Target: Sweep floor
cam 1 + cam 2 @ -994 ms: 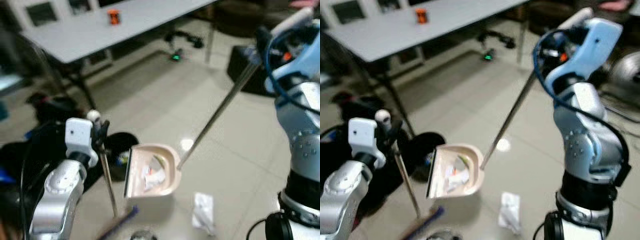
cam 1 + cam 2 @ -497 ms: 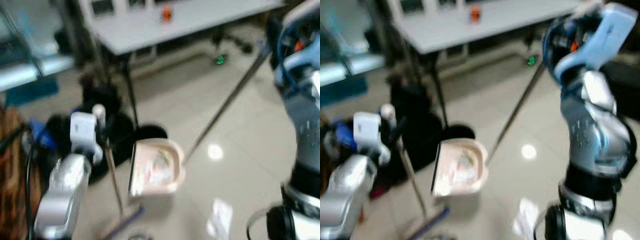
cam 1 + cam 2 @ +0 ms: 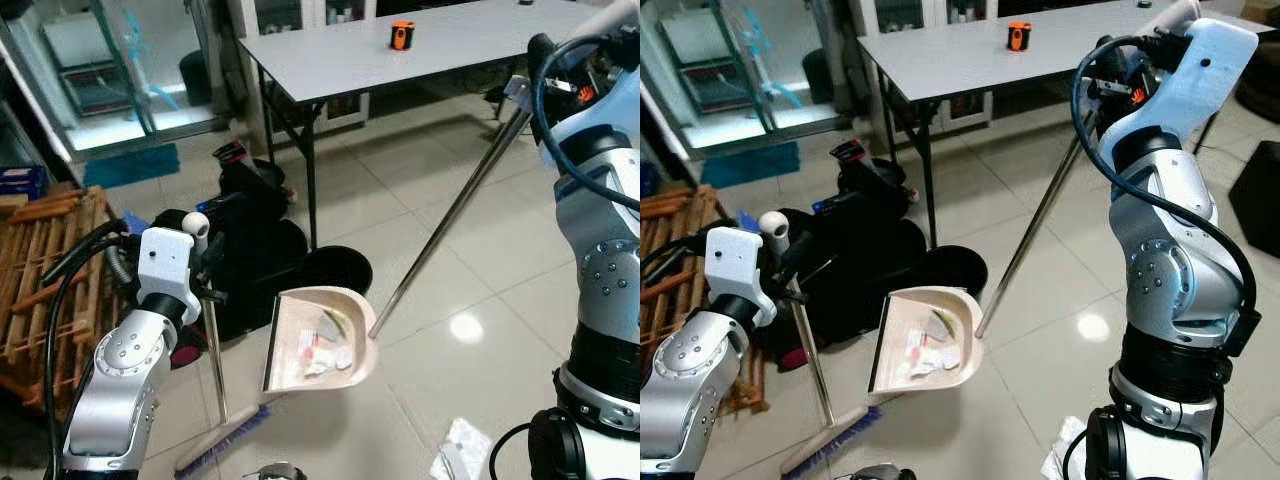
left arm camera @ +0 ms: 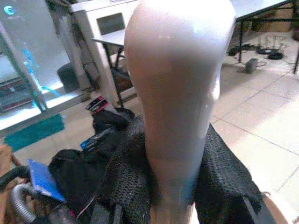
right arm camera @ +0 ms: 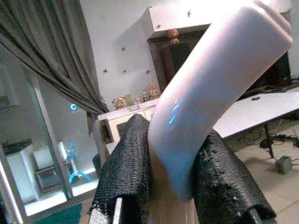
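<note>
Dustpan [image 3: 318, 339] (litter inside) hangs beside bin [image 3: 335, 270], tiles open rightward.

My beige plastic dustpan [image 3: 318, 338] holds white and green scraps, beside a blue-bristled broom [image 3: 222, 445] and black round bin [image 3: 335, 270].
</note>
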### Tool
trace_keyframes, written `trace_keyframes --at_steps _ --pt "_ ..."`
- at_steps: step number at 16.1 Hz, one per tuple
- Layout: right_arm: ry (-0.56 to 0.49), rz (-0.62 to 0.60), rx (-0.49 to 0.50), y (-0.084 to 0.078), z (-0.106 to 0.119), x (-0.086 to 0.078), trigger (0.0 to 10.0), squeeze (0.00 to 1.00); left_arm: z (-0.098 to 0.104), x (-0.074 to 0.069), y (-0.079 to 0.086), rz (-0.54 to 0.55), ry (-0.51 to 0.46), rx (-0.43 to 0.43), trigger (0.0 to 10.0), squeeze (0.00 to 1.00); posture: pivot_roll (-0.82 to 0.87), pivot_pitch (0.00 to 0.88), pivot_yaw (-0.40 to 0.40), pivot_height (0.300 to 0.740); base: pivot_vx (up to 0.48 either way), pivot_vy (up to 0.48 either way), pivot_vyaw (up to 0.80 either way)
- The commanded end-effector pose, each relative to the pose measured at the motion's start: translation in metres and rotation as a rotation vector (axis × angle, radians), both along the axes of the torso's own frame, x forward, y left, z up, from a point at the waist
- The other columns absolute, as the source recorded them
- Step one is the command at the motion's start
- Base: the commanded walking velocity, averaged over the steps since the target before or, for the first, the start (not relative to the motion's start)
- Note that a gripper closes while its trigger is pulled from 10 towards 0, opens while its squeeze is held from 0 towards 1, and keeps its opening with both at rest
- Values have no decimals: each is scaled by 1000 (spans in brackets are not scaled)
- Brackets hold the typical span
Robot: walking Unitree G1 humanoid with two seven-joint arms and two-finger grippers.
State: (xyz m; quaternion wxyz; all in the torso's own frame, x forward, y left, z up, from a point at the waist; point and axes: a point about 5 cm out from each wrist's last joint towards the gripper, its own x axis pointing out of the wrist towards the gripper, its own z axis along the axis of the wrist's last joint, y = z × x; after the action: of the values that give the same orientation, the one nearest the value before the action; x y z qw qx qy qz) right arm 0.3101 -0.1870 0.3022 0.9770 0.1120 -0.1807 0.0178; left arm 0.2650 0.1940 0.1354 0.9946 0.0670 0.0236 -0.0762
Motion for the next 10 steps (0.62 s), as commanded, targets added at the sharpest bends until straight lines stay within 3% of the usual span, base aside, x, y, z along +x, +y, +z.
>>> trace_keyframes --at_steps 1,10 --pt "-44 -32 -5 -6 7 -2 10000 0 10 3 0 0 -47 4 10000 0 32 0 57 740 304 0 0" --pt "-48 -75 -16 -14 11 4 10000 0 10 4 -5 12 -55 -13 10000 0 40 0 39 740 359 0 0"
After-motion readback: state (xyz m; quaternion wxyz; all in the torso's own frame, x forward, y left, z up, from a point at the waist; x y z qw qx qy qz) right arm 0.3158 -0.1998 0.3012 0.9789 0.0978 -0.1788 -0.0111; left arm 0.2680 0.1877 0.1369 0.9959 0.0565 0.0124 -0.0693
